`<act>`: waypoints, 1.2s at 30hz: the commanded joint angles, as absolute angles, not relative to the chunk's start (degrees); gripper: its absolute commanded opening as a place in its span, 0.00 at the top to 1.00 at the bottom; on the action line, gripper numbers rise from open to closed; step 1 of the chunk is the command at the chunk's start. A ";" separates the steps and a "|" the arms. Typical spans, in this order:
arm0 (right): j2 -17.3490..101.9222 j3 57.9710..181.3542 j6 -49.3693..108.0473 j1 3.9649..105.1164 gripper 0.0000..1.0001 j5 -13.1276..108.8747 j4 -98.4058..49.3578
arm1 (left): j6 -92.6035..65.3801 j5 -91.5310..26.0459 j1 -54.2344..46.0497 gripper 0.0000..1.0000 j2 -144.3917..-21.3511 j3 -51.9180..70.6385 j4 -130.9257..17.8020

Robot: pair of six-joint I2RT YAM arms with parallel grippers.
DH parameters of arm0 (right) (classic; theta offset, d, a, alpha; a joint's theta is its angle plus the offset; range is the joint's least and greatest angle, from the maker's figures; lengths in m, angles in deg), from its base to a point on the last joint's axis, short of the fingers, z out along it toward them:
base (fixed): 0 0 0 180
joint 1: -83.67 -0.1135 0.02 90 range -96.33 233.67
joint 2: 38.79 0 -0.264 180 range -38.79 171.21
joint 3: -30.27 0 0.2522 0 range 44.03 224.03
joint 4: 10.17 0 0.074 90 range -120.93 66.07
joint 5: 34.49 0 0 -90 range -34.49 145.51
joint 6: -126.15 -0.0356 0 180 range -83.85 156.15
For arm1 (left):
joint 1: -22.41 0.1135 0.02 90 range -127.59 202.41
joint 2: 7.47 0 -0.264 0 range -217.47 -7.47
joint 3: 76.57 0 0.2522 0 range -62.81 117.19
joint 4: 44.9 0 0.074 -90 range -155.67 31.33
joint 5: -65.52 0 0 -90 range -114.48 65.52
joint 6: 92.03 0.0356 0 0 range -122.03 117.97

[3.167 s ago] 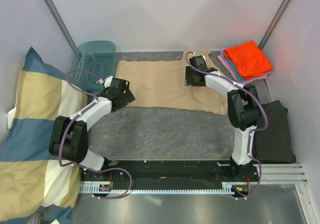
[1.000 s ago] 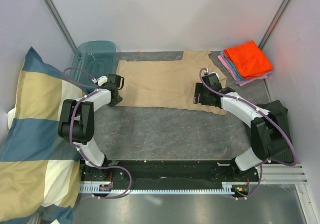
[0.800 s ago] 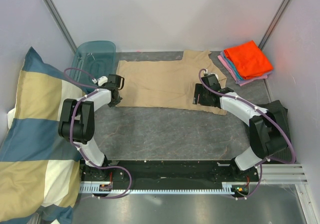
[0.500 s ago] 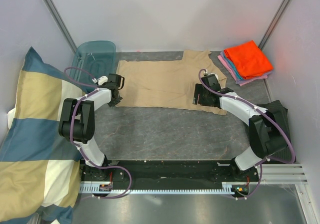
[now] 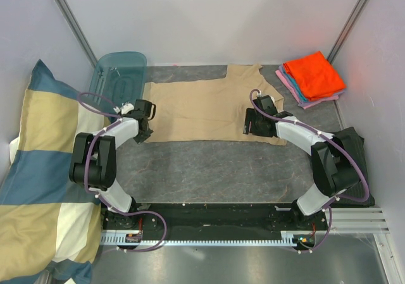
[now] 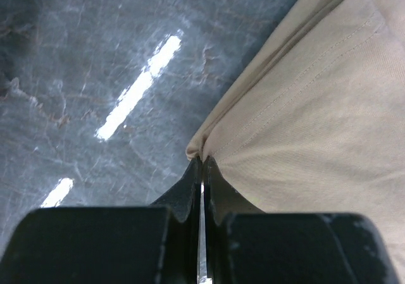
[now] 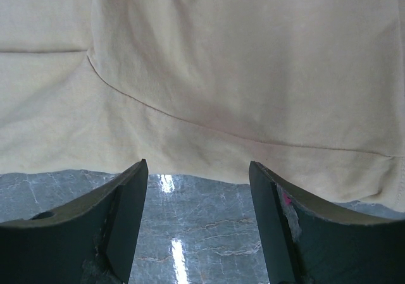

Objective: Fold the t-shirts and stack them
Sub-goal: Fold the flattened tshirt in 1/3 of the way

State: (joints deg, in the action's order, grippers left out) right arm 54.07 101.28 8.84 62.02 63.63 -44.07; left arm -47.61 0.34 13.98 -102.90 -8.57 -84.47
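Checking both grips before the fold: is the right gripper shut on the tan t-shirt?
No, the right gripper stands open, its fingers wide apart over the tan t-shirt's edge.

The left arm (image 5: 117, 130) and right arm (image 5: 294, 132) have white links between bulky black joints. A purple cable (image 5: 93, 97) loops along each. Both stand on a black base rail (image 5: 209, 214) fronted by a white slotted strip (image 5: 209, 235). The left gripper (image 6: 201, 164) has matte black, tapering fingers (image 6: 183, 195). The right gripper (image 7: 197, 170) has dark grey wedges, one bearing a small pink spot (image 7: 286, 199).
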 commanded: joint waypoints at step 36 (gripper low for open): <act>64.92 101.79 2.67 61.70 0.28 71.42 -44.05 | -51.16 -1.63 14.23 0.98 -96.77 -14.11 -87.23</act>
State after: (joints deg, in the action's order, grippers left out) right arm 65.45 106.62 5.91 61.91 73.84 -41.93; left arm -48.66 -1.19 13.98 -99.25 -12.18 -85.87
